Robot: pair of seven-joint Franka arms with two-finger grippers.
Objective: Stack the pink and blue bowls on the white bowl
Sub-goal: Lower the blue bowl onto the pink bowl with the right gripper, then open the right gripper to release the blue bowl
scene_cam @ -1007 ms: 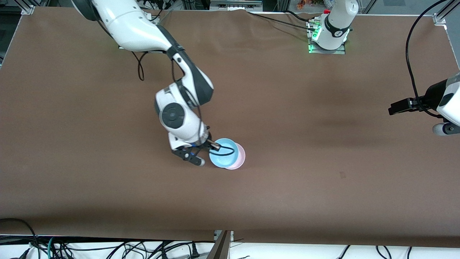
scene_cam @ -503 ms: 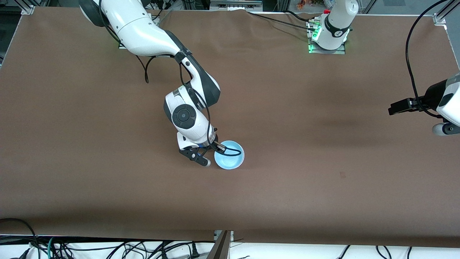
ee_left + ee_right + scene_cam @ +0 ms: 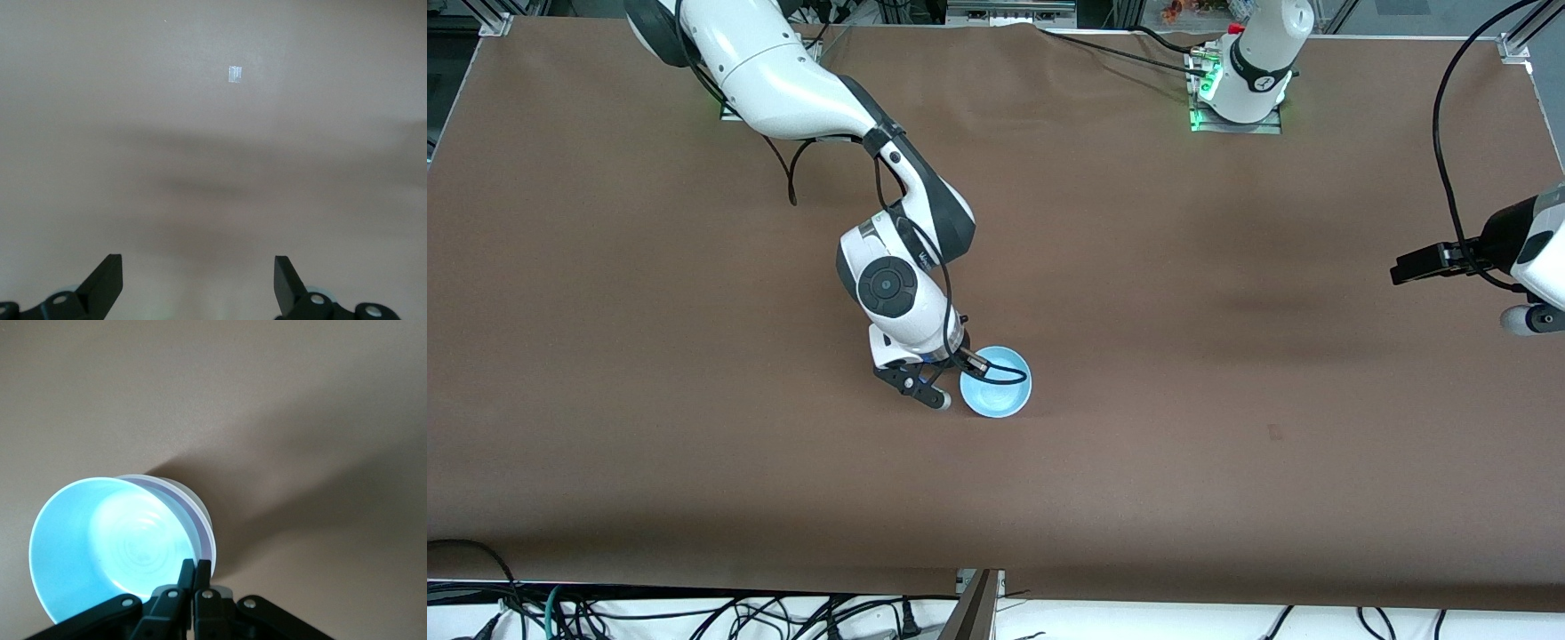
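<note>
Front view: the blue bowl (image 3: 996, 384) is seen just below the centre of the frame, on the brown table (image 3: 1227, 444). Only blue is visible from above there; the other two bowls are hidden under it.

Right wrist view: the blue bowl is nested on top. Under its rim a thin band of the pink bowl (image 3: 198, 523) is shown, and outside that the white bowl (image 3: 181, 488). All three are stacked one in another, with a dark shadow cast on the cloth beside them.

The right gripper (image 3: 950, 396) is placed at the stack's edge toward the right arm's end, slightly below frame centre, with the arm reaching down from the upper part of the frame. Its fingers (image 3: 186, 581) are pressed nearly together, and the blue bowl's rim is pinched between them. Whether the pink rim is also caught cannot be told. Whether the blue bowl is fully seated or lifted a little cannot be told.

The left arm is parked at mid-height on the frame edge at its own end of the table, waiting. The left gripper (image 3: 198, 283) is held over bare cloth with fingers spread wide and nothing between them. A small pale mark (image 3: 234, 74) is seen on the cloth under it.
</note>
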